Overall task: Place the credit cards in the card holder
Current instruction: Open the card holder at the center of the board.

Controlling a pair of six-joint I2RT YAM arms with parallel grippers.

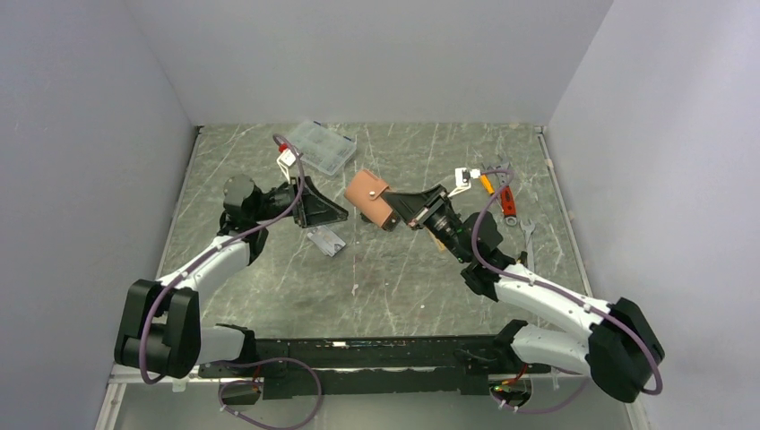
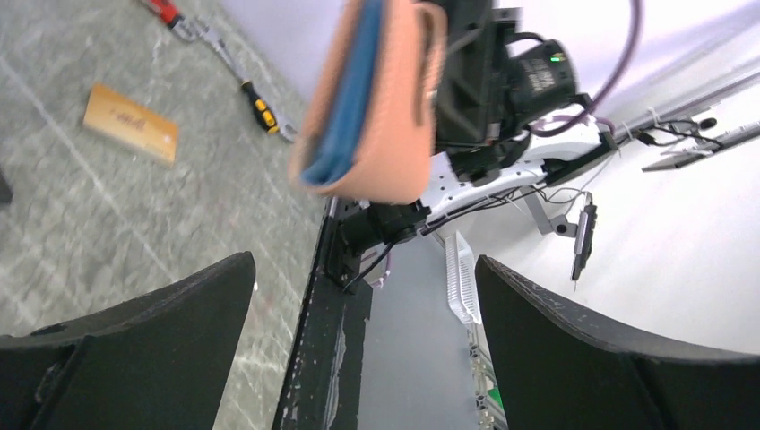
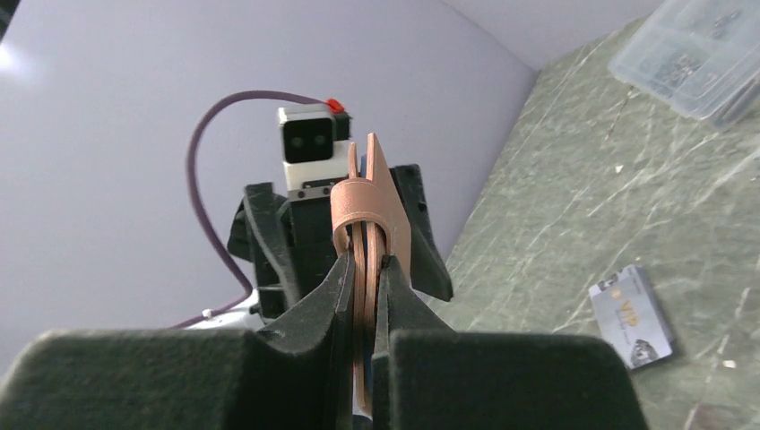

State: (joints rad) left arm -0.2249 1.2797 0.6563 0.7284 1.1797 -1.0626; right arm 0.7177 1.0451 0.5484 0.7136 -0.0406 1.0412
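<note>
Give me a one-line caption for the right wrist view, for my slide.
Right gripper shut on the card holder, seen edge-on, with a silver-grey card lying on the table beyond.

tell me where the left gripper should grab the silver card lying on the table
Grip the silver-grey card by its two long edges near the middle, coming straight down from above. It lies flat on the table, thin, so only its edges offer purchase; the short span probably fits the open left gripper best.
</note>
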